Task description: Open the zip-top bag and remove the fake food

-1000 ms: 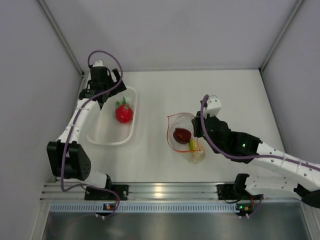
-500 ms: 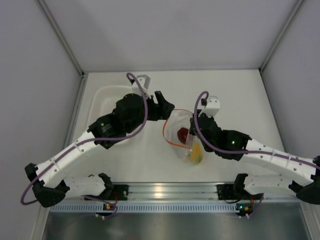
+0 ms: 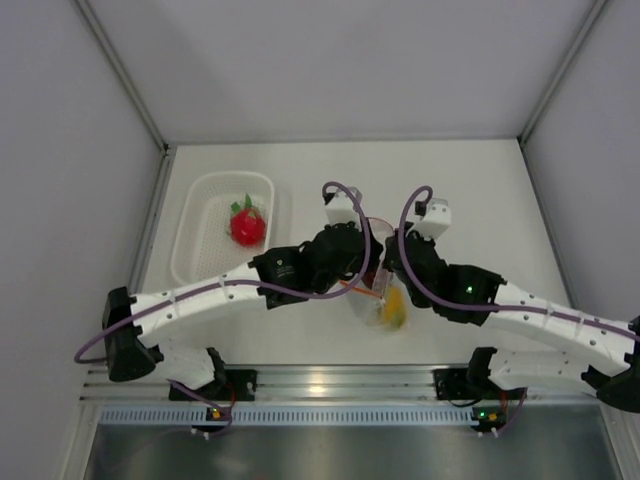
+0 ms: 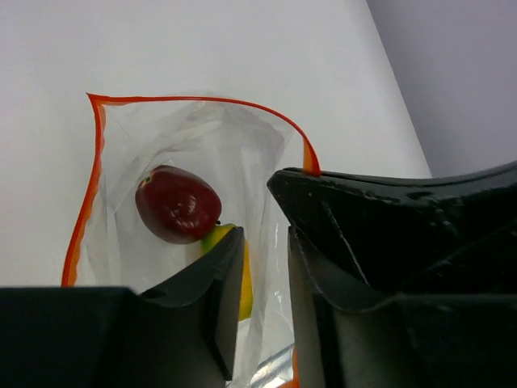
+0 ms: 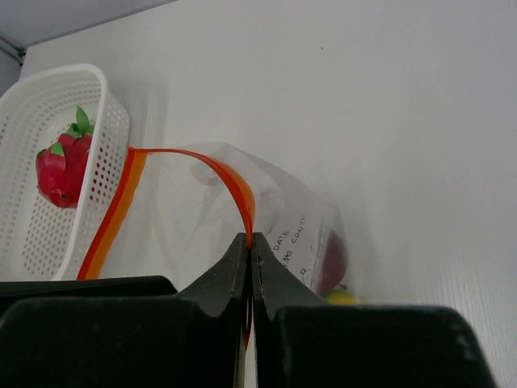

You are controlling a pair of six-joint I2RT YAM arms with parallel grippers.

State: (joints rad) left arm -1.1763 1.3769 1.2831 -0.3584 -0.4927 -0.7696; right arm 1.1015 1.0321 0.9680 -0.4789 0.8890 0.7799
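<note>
We are looking at a left arm and a right arm built of white shells and black joint housings, each trailing a looping purple cable and wearing a small white block at the wrist. A green light is glowing on the right arm, and the left gripper and right gripper are showing matte black, wedge-shaped fingers.

zip-top bag, dark print reading "DATE", "CONTE", rest unreadable

The zip-top bag is rendered clear, edged in orange-red. The round fruit is coloured dark maroon, the oval fruit yellow-orange, the leafy fruit red with green. The perforated basket is finished white.
</note>
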